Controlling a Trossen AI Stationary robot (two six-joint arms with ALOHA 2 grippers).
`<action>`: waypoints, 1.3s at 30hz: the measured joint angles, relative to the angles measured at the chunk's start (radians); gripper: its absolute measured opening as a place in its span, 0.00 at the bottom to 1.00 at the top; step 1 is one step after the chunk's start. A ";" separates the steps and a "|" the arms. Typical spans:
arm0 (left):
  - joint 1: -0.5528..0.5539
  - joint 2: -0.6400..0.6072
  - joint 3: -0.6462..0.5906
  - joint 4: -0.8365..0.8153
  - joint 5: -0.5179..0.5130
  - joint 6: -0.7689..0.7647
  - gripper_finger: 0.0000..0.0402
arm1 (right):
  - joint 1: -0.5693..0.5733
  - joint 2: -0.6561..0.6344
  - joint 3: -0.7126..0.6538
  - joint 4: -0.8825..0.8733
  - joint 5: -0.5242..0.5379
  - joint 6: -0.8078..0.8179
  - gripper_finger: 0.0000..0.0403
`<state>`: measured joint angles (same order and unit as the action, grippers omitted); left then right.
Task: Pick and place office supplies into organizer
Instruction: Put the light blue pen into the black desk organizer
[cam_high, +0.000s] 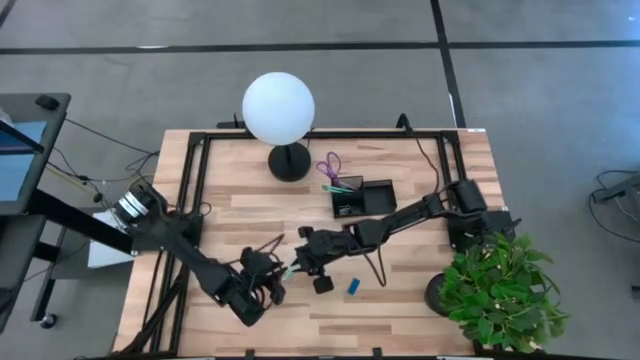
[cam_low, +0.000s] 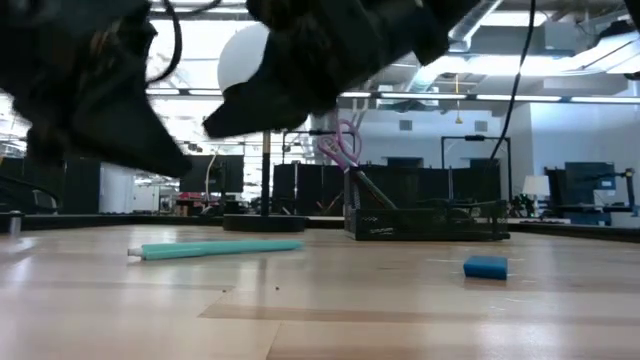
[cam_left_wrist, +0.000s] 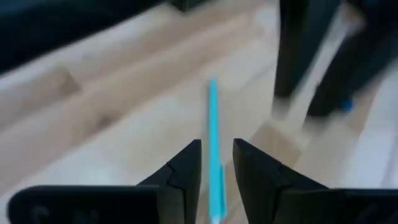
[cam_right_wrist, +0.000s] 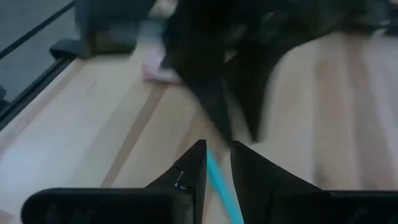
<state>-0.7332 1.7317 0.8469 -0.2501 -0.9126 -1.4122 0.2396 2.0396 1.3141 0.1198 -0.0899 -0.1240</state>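
A teal pen (cam_low: 215, 248) lies flat on the wooden table, its length running left to right near the table's middle (cam_high: 289, 270). My left gripper (cam_left_wrist: 216, 144) hovers over it, fingers a narrow gap apart, and the pen (cam_left_wrist: 213, 118) shows through that gap on the table below. My right gripper (cam_right_wrist: 217, 146) hangs above the same pen (cam_right_wrist: 219, 177) from the other side, also narrowly open. In the low view both grippers, left (cam_low: 150, 140) and right (cam_low: 250, 110), stay clear of the pen. The black organizer (cam_high: 362, 197) stands farther back, with purple scissors (cam_high: 330, 165) upright in it.
A small blue eraser (cam_high: 353, 287) lies right of the pen, toward the near edge. A white globe lamp (cam_high: 279, 110) stands behind the organizer. A green plant (cam_high: 500, 290) fills the near right corner. Bare wood lies between the eraser and the organizer.
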 joint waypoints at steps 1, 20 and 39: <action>-0.007 0.029 0.002 0.030 0.014 0.014 0.22 | -0.001 -0.011 0.007 -0.013 0.001 0.000 0.16; -0.069 0.283 0.091 0.017 -0.081 -0.029 0.22 | -0.099 -0.333 0.007 -0.128 0.011 -0.016 0.16; -0.034 0.328 0.036 0.139 -0.134 -0.048 0.22 | -0.168 -0.581 0.007 -0.120 0.012 -0.042 0.16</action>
<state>-0.7668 2.0597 0.8825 -0.1109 -1.0466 -1.4607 0.0719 1.4587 1.3209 -0.0006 -0.0784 -0.1665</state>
